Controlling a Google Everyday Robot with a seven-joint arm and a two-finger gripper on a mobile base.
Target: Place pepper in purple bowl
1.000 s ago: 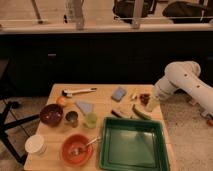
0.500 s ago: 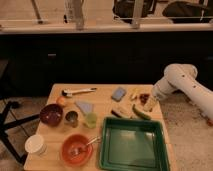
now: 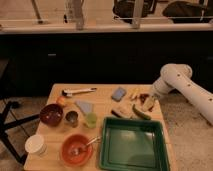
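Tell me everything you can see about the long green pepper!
The pepper is long, slim, slightly curved and dark green, with a smooth look. It lies flat on the wooden table, near the edge on the robot arm's side, just behind the green tray. The gripper hangs well above the table, not touching the pepper. It is not in the purple bowl yet.

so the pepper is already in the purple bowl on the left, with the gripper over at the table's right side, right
No. In the camera view the pepper lies on the table at the right, behind the green tray, not in the purple bowl. The rest holds.
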